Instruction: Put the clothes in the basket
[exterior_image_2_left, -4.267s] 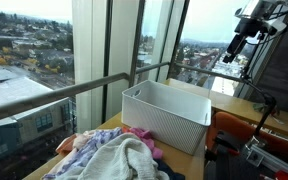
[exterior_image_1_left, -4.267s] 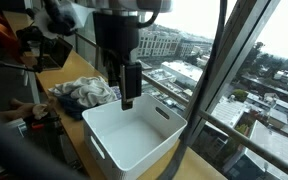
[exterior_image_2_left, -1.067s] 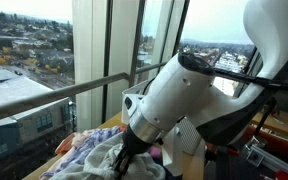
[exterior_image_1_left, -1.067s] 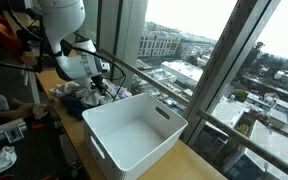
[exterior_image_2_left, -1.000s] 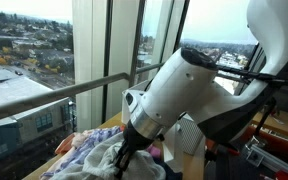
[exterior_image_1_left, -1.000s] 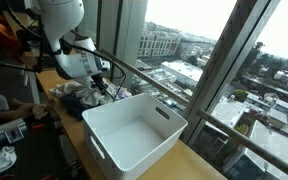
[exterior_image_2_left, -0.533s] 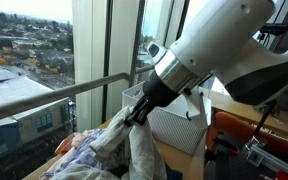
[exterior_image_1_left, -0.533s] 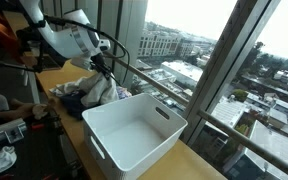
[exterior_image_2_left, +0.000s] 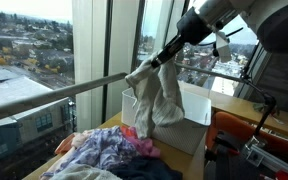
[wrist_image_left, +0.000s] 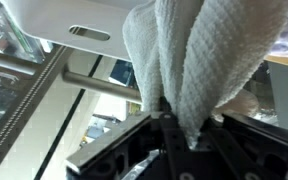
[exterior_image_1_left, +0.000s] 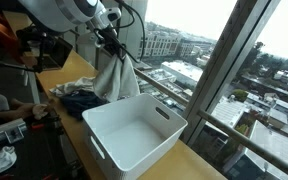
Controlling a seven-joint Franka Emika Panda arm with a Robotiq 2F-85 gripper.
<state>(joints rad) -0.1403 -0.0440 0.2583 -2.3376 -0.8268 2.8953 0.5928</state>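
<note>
Wrist view: white-grey garment (wrist_image_left: 199, 70) hangs pinched in the gripper (wrist_image_left: 187, 128), jaws pressed together on a fold, near the basket (wrist_image_left: 44, 18) rim, apparently not yet over the opening. Judged best: carry it high until the trailing hem clears the rim, centre it, then release. The other clothes (exterior_image_1_left: 79, 100) lie heaped beside the basket.

Wooden table (exterior_image_1_left: 76, 68) with white basket (exterior_image_1_left: 124, 155) and clothes pile (exterior_image_2_left: 104, 155)

A white-grey garment (exterior_image_2_left: 156, 95) hangs draped above the purple-and-white patterned, navy and pink clothes pile (exterior_image_2_left: 109, 150); white rectangular basket (exterior_image_1_left: 112, 157) just beside.
</note>
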